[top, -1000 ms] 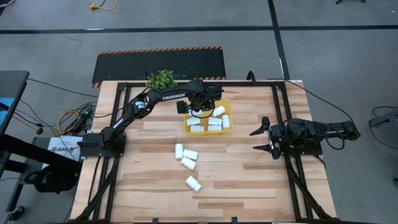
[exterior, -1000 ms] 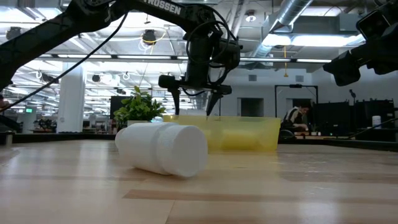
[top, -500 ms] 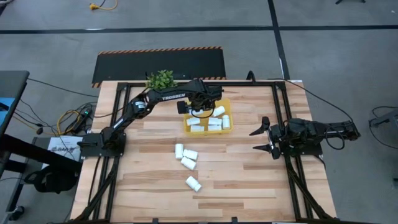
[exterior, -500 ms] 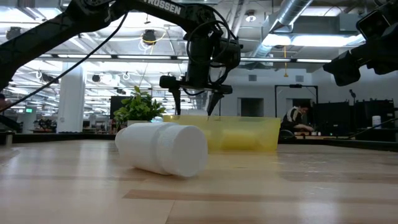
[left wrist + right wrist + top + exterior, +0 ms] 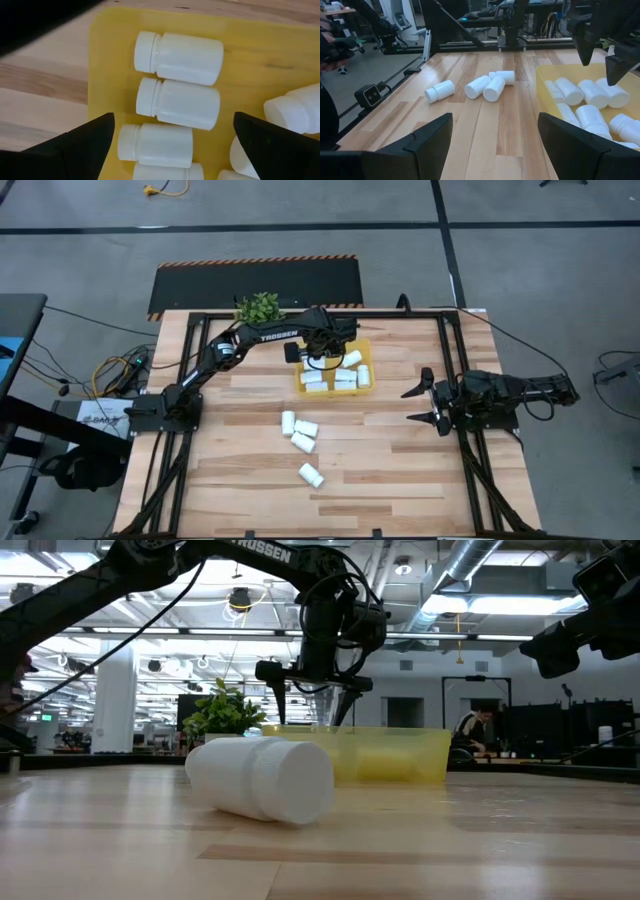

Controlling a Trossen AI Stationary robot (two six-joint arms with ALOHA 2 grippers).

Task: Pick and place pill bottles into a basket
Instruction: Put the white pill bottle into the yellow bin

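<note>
wooden table (image 5: 380,460) unchanged: left pincer (image 5: 318,358) still wide, empty above basket (image 5: 366,383); right pincer (image 5: 424,404) wide, idle

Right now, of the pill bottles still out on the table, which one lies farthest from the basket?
The lone pill bottle nearest the table's front edge. The other three lie clustered together, closer to the basket.

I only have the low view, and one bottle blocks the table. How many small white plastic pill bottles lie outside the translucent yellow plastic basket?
Observer: Four. Three pill bottles cluster mid-table, and a lone bottle lies farther from the basket.
Operator: Is the left gripper holding anything?
Observer: No. The left gripper is open and empty above the basket.
Operator: And the right one?
Observer: The right gripper is open at the table's right side.
</note>
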